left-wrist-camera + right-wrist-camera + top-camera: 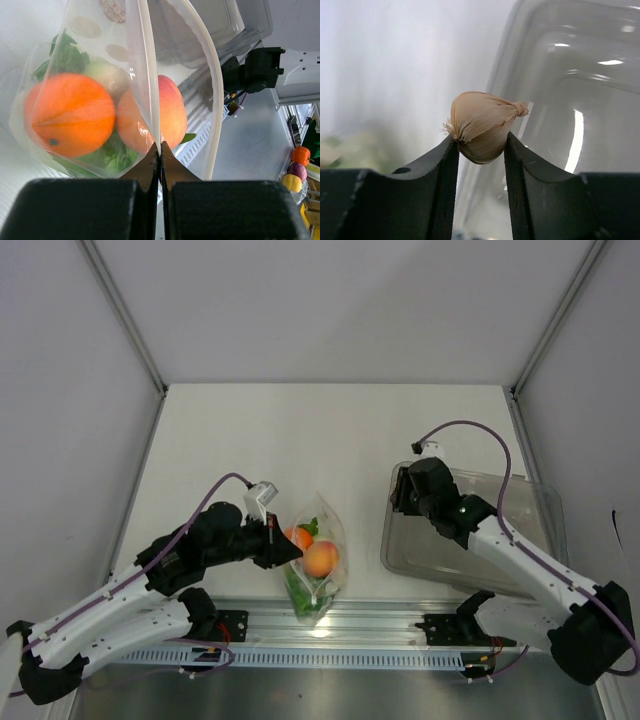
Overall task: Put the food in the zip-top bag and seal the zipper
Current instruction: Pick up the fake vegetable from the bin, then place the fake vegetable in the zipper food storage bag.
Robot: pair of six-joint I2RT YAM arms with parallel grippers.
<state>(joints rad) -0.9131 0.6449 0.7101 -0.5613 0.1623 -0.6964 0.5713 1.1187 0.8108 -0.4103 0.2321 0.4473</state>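
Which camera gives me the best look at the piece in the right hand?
Right wrist view: the tan garlic-shaped piece sits centre, pinched between the right hand's fingers, clear tray behind. The top view hides it under that hand. The left wrist view does not show it.

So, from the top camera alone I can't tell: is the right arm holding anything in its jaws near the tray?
Observer: Yes. Its wrist camera shows the right gripper pinching a tan bulb-shaped piece with a tied tip, the clear tray behind it.
Operator: And the left arm at the bag?
Observer: The left gripper has its jaws shut on one thin wall of the zip-top bag; the other wall bows away, so the mouth stands open.
Operator: What's inside?
Observer: Close up, an orange, a reddish fruit and lettuce under them.
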